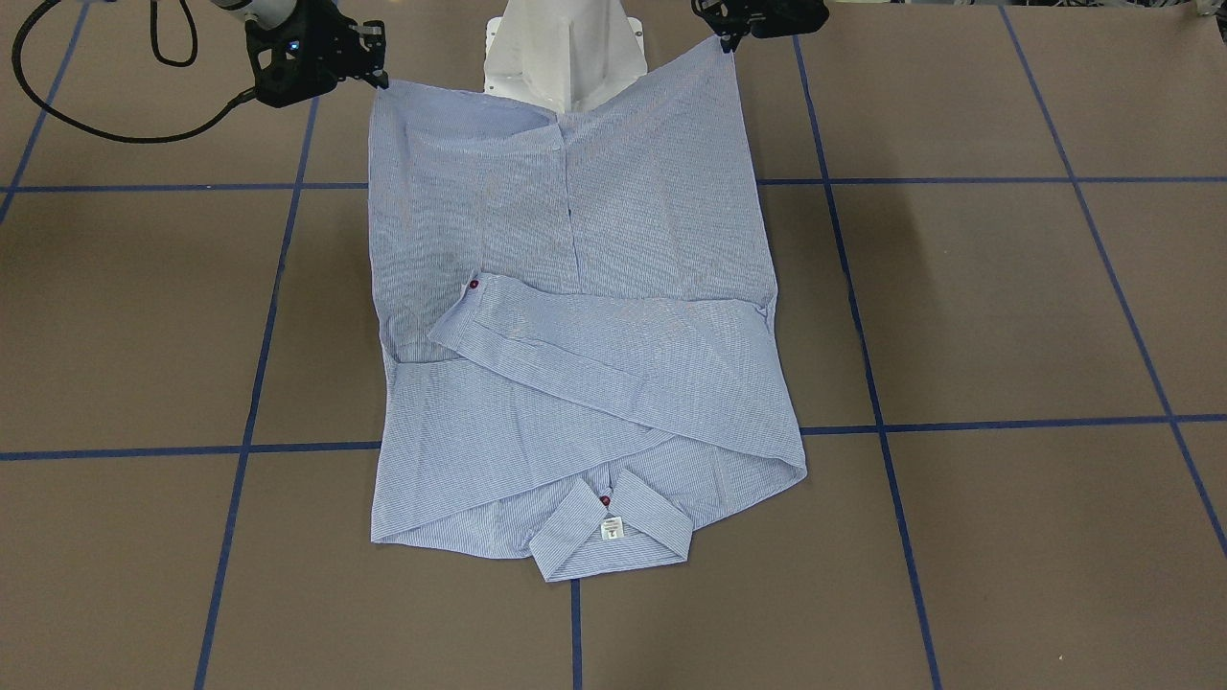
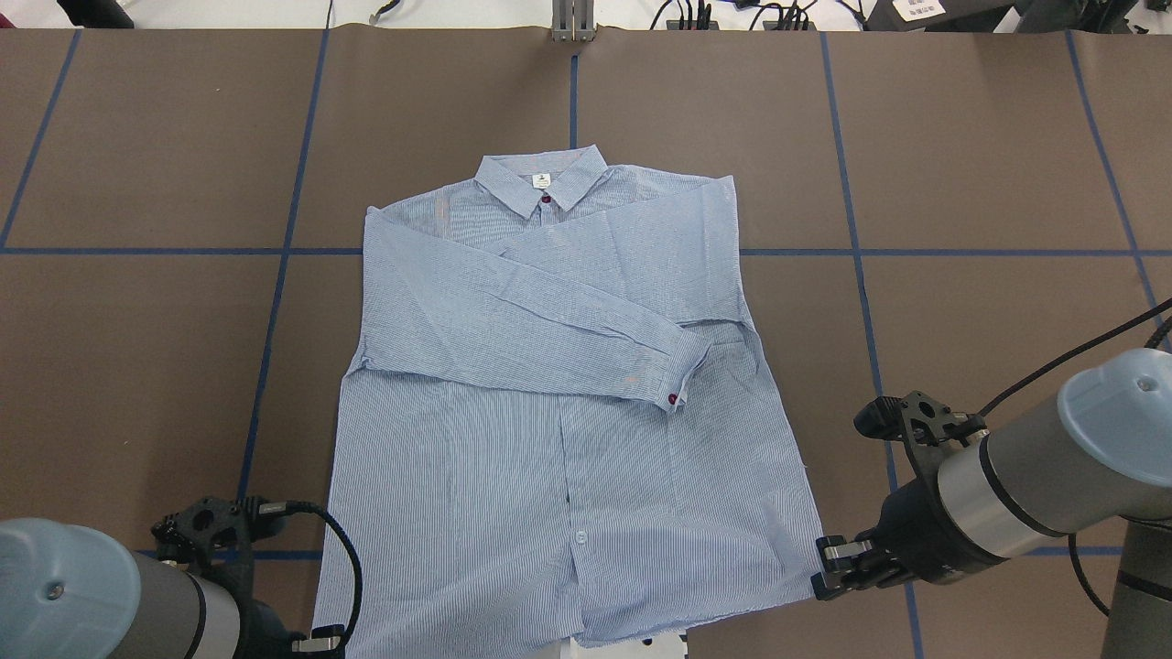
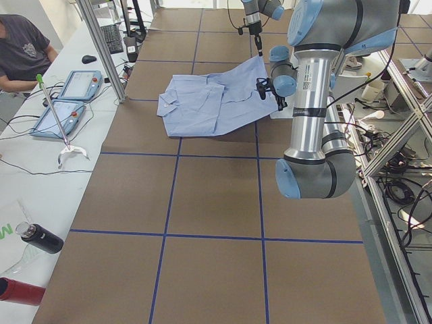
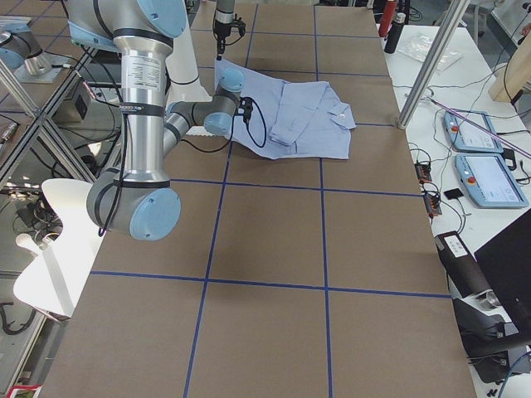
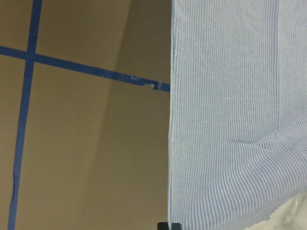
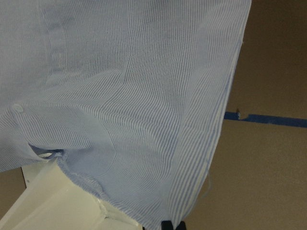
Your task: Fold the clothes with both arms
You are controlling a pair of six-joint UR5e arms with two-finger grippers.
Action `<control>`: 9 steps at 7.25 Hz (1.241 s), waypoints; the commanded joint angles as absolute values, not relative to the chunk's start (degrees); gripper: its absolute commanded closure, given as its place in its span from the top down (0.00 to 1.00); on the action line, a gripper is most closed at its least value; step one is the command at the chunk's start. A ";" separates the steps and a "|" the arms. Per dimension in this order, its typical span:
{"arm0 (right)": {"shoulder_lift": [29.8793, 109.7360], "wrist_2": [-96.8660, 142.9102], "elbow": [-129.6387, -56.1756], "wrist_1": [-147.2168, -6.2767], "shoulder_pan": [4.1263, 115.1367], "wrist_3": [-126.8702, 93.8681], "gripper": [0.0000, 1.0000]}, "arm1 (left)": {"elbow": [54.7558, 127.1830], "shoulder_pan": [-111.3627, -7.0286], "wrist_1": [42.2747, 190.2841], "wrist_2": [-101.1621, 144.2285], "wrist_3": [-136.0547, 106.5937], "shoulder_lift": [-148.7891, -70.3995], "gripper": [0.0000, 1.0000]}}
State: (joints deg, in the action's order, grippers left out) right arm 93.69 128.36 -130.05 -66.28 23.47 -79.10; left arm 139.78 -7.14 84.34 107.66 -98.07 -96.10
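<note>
Shirt (image 1: pixel 575 364) laid out on the brown table (image 1: pixel 1007 307), pale blue with fine white stripes, front side up. Its collar (image 1: pixel 613 537) is at the end far from the robot. A small white label (image 1: pixel 612 527) shows inside the collar, with a dark red button just above it. Both sleeves are folded in across the chest. The upper sleeve (image 2: pixel 513 311) runs slantwise, and its cuff (image 2: pixel 673 389) ends beside the middle seam with one dark red button on it.

The collar end and the chest lie flat on the table. The hem end, nearest the robot, is raised off the surface and spread between the two arms, so the cloth slopes up toward the white pedestal (image 1: pixel 566 48).

The left gripper (image 1: pixel 727 38) has its jaws closed down narrow on one hem corner. The right gripper (image 2: pixel 822 567) is pinched on the other corner in the same way. Each wrist camera shows the edge of the cloth running straight down into the dark fingertips at the bottom of its view. The hem sags a little between the two corners, over the pedestal.

Blue tape lines (image 1: pixel 959 180) mark the table into squares, and the shirt lies across several of them. A black cable (image 1: pixel 96 129) loops over the table beside the right arm.
</note>
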 commanded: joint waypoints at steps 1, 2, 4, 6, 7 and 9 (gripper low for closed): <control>93.87 128.58 -129.56 -65.39 23.99 -79.10 0.00 | 139.05 -7.03 84.02 108.02 -97.82 -96.68 0.00; 93.00 128.32 -127.64 -65.30 25.47 -79.10 0.00 | 137.91 -8.51 84.11 107.93 -97.21 -96.94 0.00; 87.65 128.32 -122.89 -65.04 31.17 -79.10 0.00 | 134.66 -15.25 84.02 107.93 -92.77 -99.12 0.00; 83.43 128.15 -118.76 -65.04 35.40 -79.10 0.00 | 130.89 -23.34 84.02 109.24 -86.95 -100.28 0.00; 81.41 128.41 -117.00 -65.21 37.33 -79.10 0.00 | 128.69 -27.12 84.02 111.34 -83.53 -101.24 0.00; 78.84 128.41 -114.45 -65.74 42.25 -79.10 0.00 | 125.69 -31.89 84.02 111.62 -79.73 -102.83 0.00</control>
State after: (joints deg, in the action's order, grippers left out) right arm 80.31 128.42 -116.11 -65.55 39.18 -79.10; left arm 127.42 -28.92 84.02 111.21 -82.02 -101.98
